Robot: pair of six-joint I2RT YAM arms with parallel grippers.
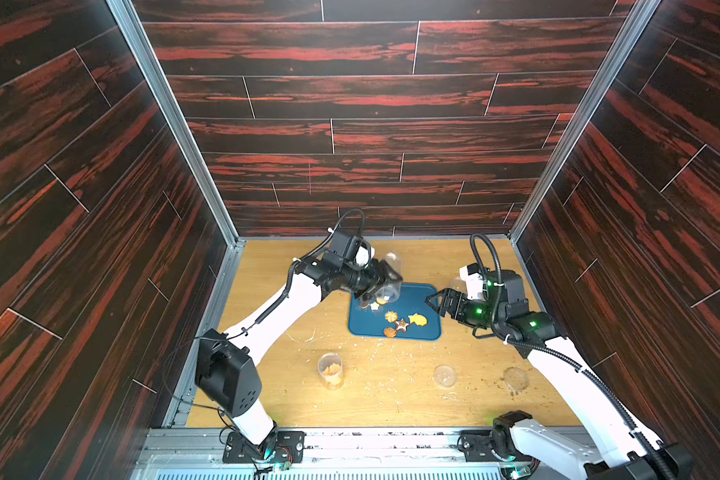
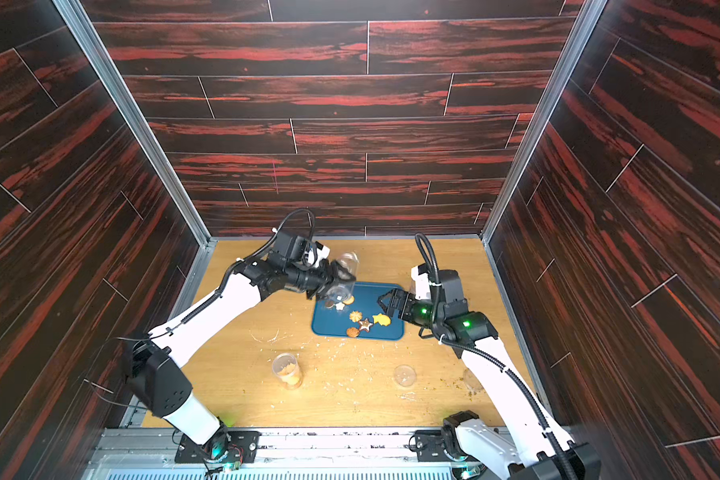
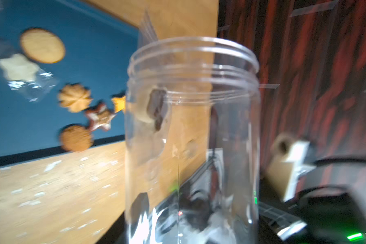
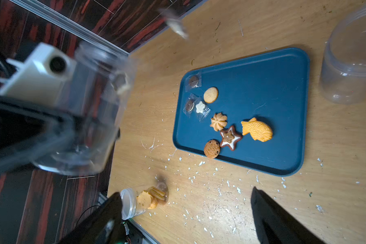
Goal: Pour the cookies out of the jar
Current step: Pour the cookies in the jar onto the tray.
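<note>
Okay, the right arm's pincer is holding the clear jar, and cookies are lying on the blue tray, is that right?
Not quite. It is the left pincer that is shut on the clear jar, as both top views show. The right pincer stands open and empty beside the blue tray. The rest holds: cookies are lying on the tray.

Robot test cell, panelled walls [image 1: 350,104], aluminium frame [image 1: 173,116]

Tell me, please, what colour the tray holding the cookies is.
Plain dark blue; the tray shows best in the right wrist view.
</note>
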